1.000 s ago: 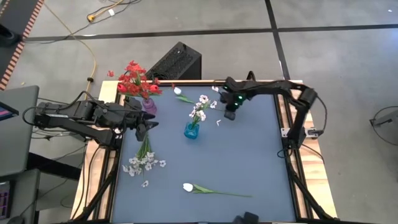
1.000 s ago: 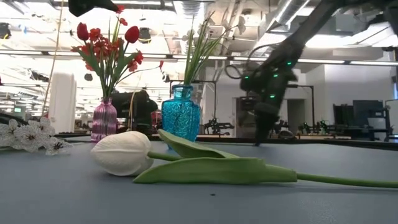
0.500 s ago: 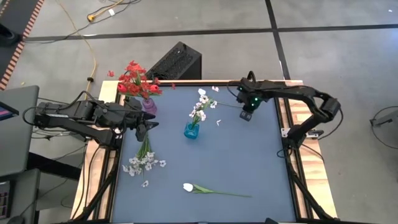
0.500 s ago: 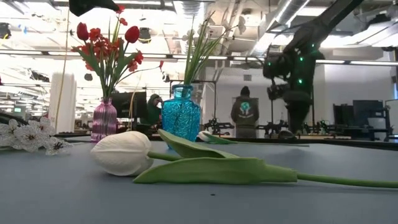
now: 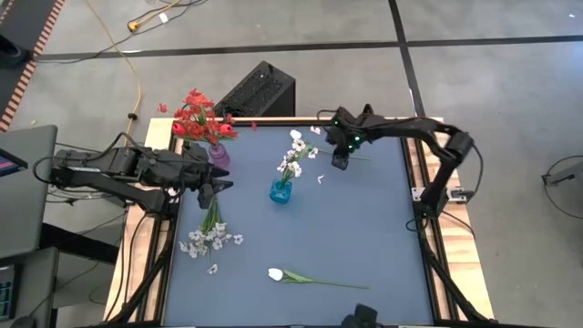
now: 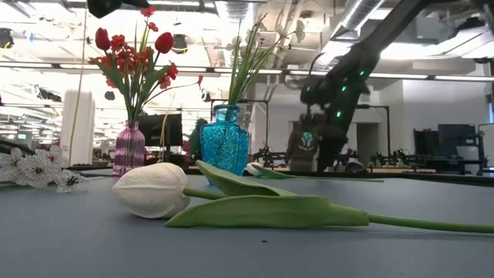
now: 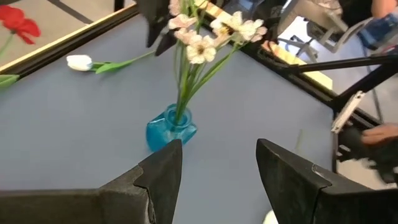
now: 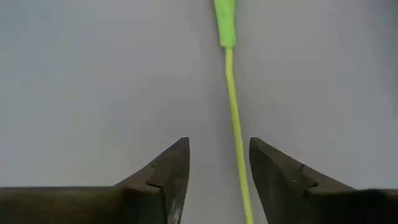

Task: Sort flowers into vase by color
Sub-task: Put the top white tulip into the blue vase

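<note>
High view: blue-grey counter (image 5: 364, 237) with both arms over its far half. Right gripper (image 5: 339, 162) near the far edge, a little right of centre, pointing down; right wrist view shows its jaws apart, nothing between them, with a thin green stem (image 8: 235, 124) lying on the counter just ahead and running in between the fingertips (image 8: 171, 165), untouched as far as can be seen. That stem belongs to a white tulip (image 5: 296, 135) lying along the far edge, bud toward the left. Left gripper (image 5: 219, 187) near the left edge, about midway along it, jaws released and empty in the left wrist view, fingers (image 7: 163, 171) aimed toward the blue vase (image 5: 281, 191). Blue vase stands upright toward the far middle of the counter, holding white blossom sprays (image 5: 293, 157) on green stems. Purple vase (image 5: 217, 153) at the far left corner holds the red flowers (image 5: 199, 118), upright. Loose white blossom spray (image 5: 209, 239) lies flat near the left edge, nearer than the left gripper. Another white tulip bud (image 5: 276, 273) with leaf and long stem lies near the near edge, about centre; low view shows it flat, closest to the lens (image 6: 150, 189). Small white bit (image 5: 320, 179) on the counter between the blue vase and right gripper, too small to tell what. Black box (image 5: 260, 91) on the floor beyond the far edge.
</note>
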Available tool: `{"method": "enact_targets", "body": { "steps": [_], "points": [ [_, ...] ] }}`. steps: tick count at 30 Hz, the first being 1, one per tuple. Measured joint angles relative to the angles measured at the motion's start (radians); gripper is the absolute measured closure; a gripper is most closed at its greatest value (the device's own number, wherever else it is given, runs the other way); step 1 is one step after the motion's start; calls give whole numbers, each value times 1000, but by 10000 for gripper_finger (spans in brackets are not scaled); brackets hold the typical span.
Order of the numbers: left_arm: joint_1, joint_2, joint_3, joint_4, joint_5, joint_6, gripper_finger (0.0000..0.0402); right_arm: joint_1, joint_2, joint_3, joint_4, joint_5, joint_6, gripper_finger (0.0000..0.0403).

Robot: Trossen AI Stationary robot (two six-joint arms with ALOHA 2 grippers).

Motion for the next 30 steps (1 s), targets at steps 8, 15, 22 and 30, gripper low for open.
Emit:
{"method": "enact_targets", "body": {
  "steps": [8, 15, 22, 30],
  "points": [
    [0, 0, 0, 15, 24, -21, 207, 4, 136, 32, 9, 25, 5, 187],
    [-2, 0, 0, 14, 35, -21, 207, 7, 152, 35, -39, 38, 36, 301],
    [-2, 0, 0, 14, 34, 18, 207, 14, 61, 21, -109, -35, 83, 380],
    [-2, 0, 0, 62, 44, 68, 207, 30, -212, 20, -155, -129, 225, 388]
  ]
}}
